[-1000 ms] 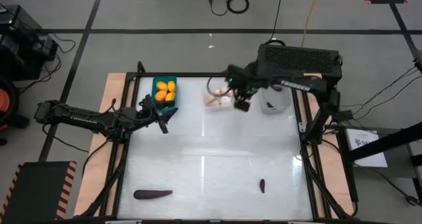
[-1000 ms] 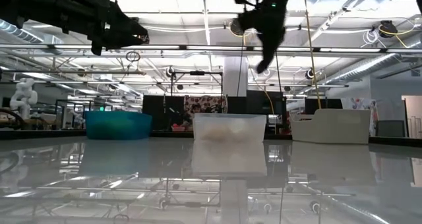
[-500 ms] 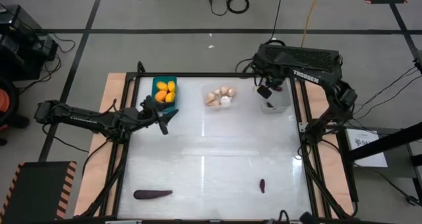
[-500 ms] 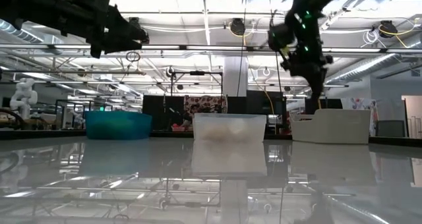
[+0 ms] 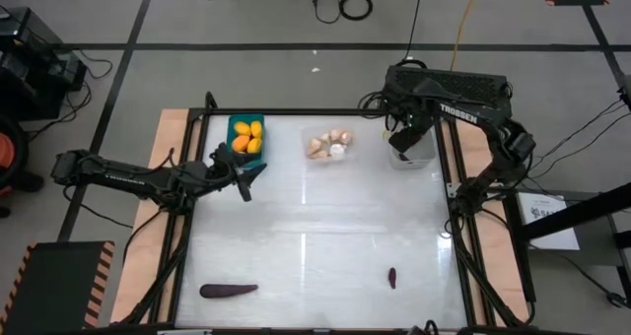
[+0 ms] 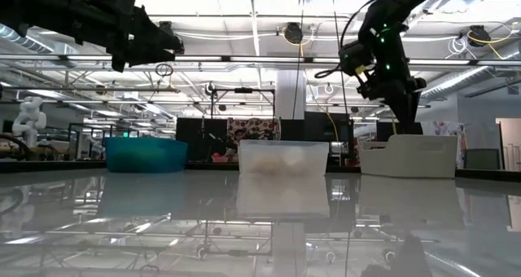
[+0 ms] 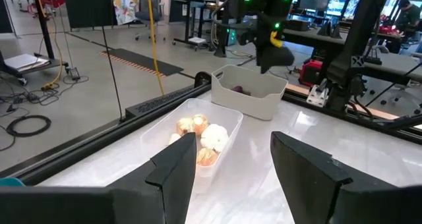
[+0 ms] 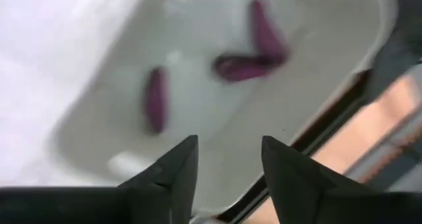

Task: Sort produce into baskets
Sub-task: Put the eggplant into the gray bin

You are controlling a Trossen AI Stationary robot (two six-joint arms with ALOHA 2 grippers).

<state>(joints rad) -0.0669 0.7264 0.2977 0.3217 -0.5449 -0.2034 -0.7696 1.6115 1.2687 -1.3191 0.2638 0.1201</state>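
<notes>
The teal basket (image 5: pixel 246 136) holds yellow-orange ovals. The clear tray (image 5: pixel 329 145) holds cream garlic bulbs (image 7: pixel 201 135). The white-grey bin (image 5: pixel 414 153) holds three dark purple pieces (image 8: pixel 241 67). A long purple eggplant (image 5: pixel 229 290) and a small purple piece (image 5: pixel 391 277) lie on the table near its near edge. My right gripper (image 5: pixel 402 138) is open and empty above the white-grey bin (image 8: pixel 198 118). My left gripper (image 5: pixel 246 180) is open and empty, raised just near of the teal basket.
The table has a black frame (image 5: pixel 296 111) with wooden strips along its left and right sides. Between the baskets at the far edge and the two purple pieces at the near edge lies bare white table top (image 5: pixel 315 227).
My right gripper has gone from above the clear tray toward the table's right edge and a little down, and now hangs over the white-grey bin.
</notes>
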